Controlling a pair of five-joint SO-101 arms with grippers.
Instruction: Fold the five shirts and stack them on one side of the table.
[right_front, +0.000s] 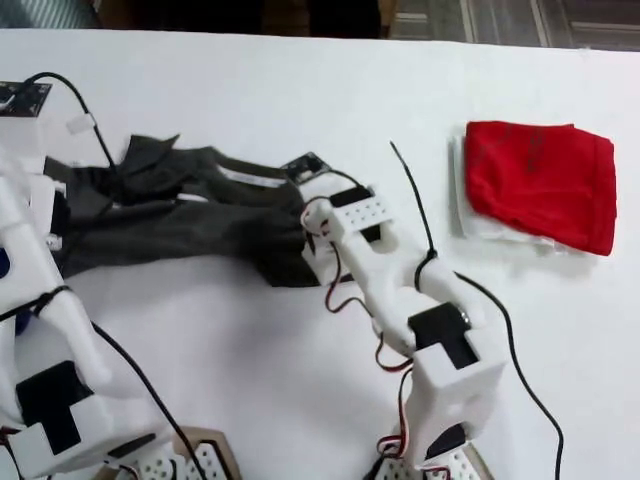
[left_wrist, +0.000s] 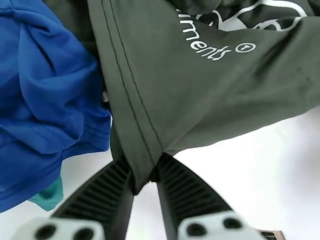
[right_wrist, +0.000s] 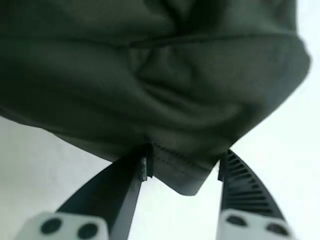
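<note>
A dark grey shirt (right_front: 190, 225) lies stretched and bunched across the left half of the table. In the left wrist view my left gripper (left_wrist: 145, 172) is shut on its stitched hem (left_wrist: 135, 125), beside a blue shirt (left_wrist: 40, 100) and a bit of teal cloth (left_wrist: 49, 194). My right gripper (right_front: 308, 235) sits at the shirt's other end. Its fingers (right_wrist: 131, 176) stand apart in the right wrist view, with the shirt's hemmed edge (right_wrist: 175, 172) hanging between them. A folded red shirt (right_front: 540, 180) rests on a folded white one (right_front: 478, 228) at the right side.
Black cables (right_front: 420, 215) trail over the table (right_front: 250, 360) near the right arm and across the left arm. Bare white tabletop lies in front of the grey shirt and between it and the red stack.
</note>
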